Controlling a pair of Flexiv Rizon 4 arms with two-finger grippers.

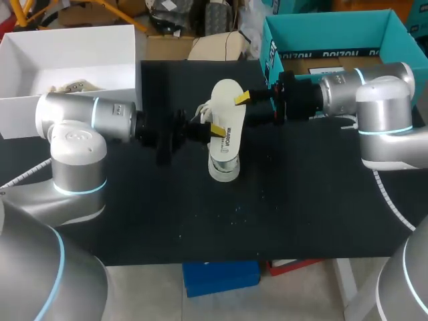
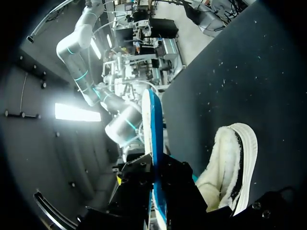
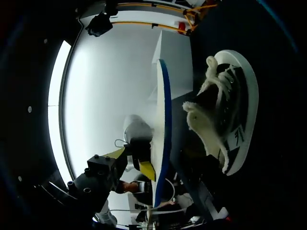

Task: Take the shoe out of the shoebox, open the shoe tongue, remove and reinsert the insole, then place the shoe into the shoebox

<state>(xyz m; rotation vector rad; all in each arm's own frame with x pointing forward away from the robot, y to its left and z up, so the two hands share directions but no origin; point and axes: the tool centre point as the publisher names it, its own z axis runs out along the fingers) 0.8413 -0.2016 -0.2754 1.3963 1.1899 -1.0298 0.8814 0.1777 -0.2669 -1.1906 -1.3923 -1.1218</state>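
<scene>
A white insole (image 1: 226,110) with a blue underside hangs flat above the black mat, over the shoe (image 1: 223,171). My left gripper (image 1: 217,130) is shut on the insole's near-left edge. My right gripper (image 1: 242,99) is at its far-right edge; I cannot see its hold. In the left wrist view the insole (image 2: 154,129) runs edge-on out from the gripper, and the fleece-lined shoe (image 2: 230,167) stands upright beside it. In the right wrist view the insole (image 3: 163,120) is edge-on ahead, with the left gripper (image 3: 144,168) on it and the laced shoe (image 3: 230,110) beside it.
The teal shoebox (image 1: 334,30) stands open at the back right, behind my right arm. A white open box (image 1: 67,50) with something in it stands at the back left. The black mat (image 1: 200,221) covers the table toward the front edge.
</scene>
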